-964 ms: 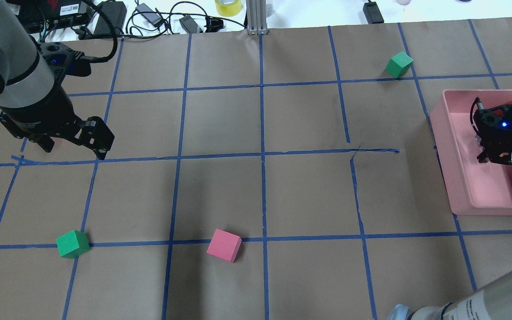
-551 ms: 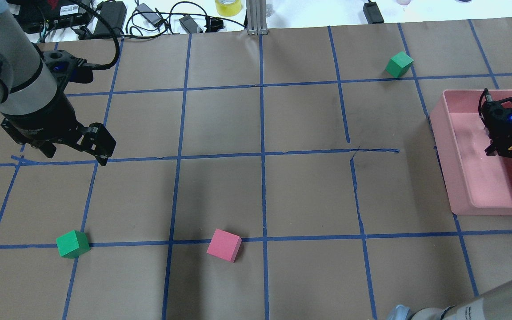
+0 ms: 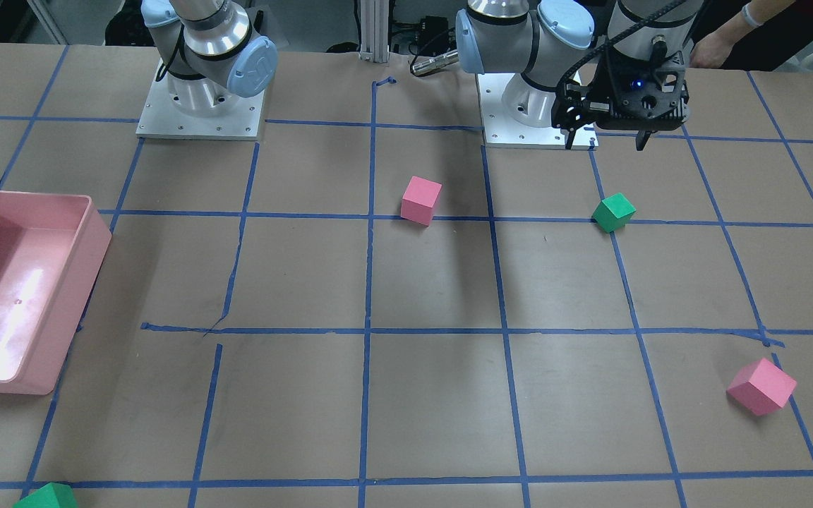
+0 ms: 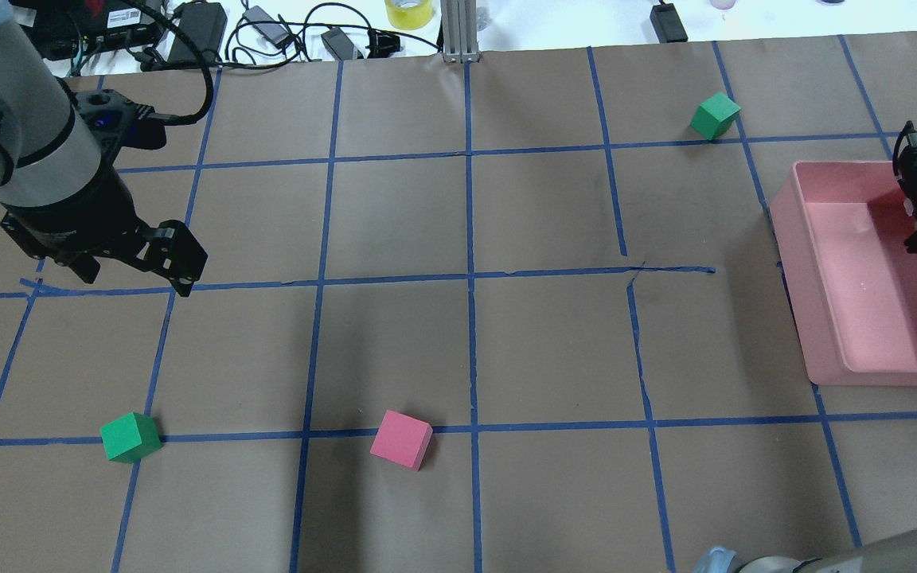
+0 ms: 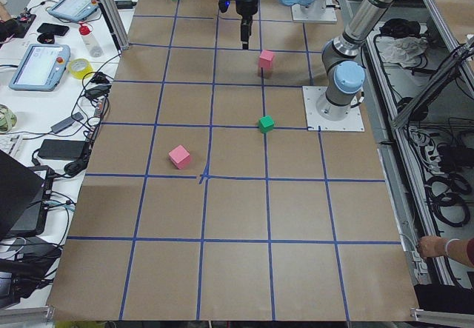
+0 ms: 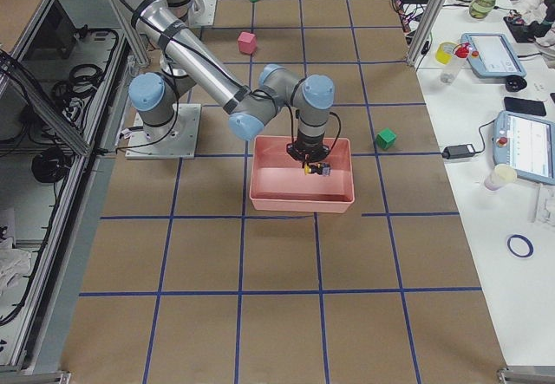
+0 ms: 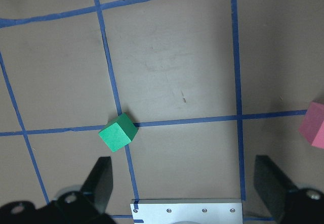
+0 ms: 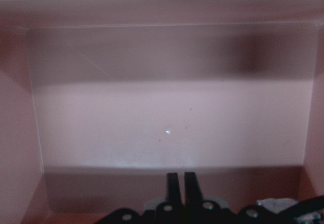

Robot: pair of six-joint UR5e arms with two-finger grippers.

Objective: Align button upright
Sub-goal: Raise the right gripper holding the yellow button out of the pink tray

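Well, from where I stand the right tool [image 8: 181,177] is clenched, its fingers [image 8: 173,186] pressed nearly flush. At its tip I make out a yellow and grey-blue speck that I take for the button [image 6: 316,170], pinched and hanging above the floor of the pink bin [image 6: 301,204] at 3 o'clock on the worktop [image 4: 395,350]. It is too small to say for sure, but the cap seems to sit beside the block rather than above it, so the button looks sideways in the grip. To do this well, I'd roll the wrist until the cap faces up and lower gently until the block base sits flat. Then I'd let go slowly and lift straight off so the fingers don't tip it. The left tool [image 4: 134,274] hangs released at 9 o'clock, well apart, with a green cube [image 4: 130,437] down at 7 o'clock.
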